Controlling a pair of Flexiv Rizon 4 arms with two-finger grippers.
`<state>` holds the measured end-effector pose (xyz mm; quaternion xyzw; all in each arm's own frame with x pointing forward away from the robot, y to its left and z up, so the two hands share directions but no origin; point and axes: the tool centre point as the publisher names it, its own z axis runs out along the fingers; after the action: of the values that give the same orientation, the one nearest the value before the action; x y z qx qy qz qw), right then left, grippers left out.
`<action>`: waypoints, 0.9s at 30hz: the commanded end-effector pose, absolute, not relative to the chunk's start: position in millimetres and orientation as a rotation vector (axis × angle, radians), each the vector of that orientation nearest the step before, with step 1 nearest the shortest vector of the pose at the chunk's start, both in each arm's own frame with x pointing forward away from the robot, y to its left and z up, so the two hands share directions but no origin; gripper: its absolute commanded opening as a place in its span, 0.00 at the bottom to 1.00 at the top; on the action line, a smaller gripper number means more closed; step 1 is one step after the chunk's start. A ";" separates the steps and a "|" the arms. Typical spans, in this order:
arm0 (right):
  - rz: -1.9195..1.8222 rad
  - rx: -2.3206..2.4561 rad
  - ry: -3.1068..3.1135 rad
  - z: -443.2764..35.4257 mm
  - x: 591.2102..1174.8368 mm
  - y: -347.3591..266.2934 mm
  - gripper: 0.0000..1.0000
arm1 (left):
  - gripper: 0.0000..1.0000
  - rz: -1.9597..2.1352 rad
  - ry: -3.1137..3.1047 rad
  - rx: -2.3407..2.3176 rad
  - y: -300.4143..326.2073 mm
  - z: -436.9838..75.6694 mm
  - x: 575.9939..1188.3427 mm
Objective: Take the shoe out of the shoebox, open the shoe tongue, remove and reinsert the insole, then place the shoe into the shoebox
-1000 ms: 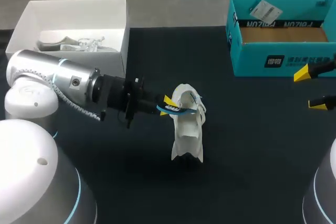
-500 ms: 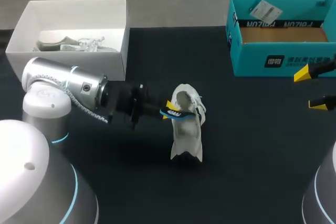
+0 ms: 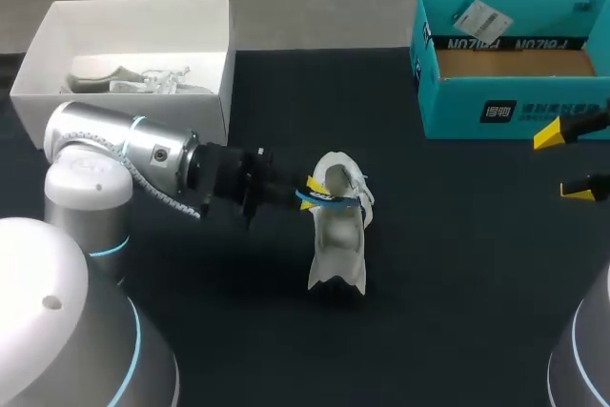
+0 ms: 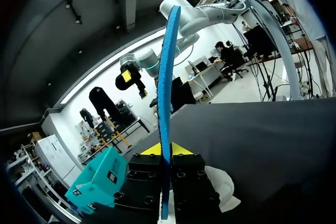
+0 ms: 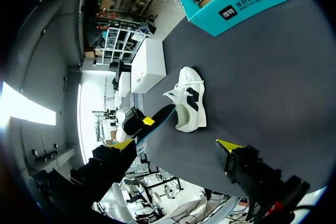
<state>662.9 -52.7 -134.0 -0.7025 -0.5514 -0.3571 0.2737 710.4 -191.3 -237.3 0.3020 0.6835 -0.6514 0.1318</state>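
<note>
A white shoe (image 3: pixel 338 235) lies on the dark table near its middle, heel end toward me. My left gripper (image 3: pixel 313 190) comes in from the left and is shut on a blue insole (image 3: pixel 332 199), whose free end lies over the shoe's opening. In the left wrist view the insole (image 4: pixel 167 77) stands edge-on between the yellow tips of the left gripper (image 4: pixel 164 149), with the shoe (image 4: pixel 223 184) beside it. The teal shoebox (image 3: pixel 510 92) stands at the back right. My right gripper (image 3: pixel 564 161) hangs open at the right edge, in front of the shoebox. The right wrist view shows the shoe (image 5: pixel 188 100) and the insole (image 5: pixel 157 120) ahead of the right gripper (image 5: pixel 176 145).
A white open box (image 3: pixel 133 21) at the back left holds another pale shoe (image 3: pixel 133 78). A paper tag (image 3: pixel 477 18) lies in the teal shoebox. Bare table lies between the shoe and the right gripper.
My left arm has swung and pushed its wrist a little to the right, keeping the insole at the shoe's opening. The shoe has barely shifted. The right arm has not moved.
</note>
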 end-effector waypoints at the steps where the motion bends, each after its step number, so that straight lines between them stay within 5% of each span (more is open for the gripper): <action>1: -0.961 -1.894 -1.481 -134.4 661.5 -52.1 1.00 | 0.00 -1.859 2.011 0.871 -179.0 -222.3 698.7; 27: -0.961 -1.894 -1.481 -134.4 661.5 -52.1 1.00 | 0.00 -1.793 2.136 0.884 -187.8 -274.1 706.9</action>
<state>663.2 -52.2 -134.2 -0.7027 -0.5510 -0.3572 0.2739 703.5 -183.2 -270.7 0.2994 0.7255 -0.6099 0.1097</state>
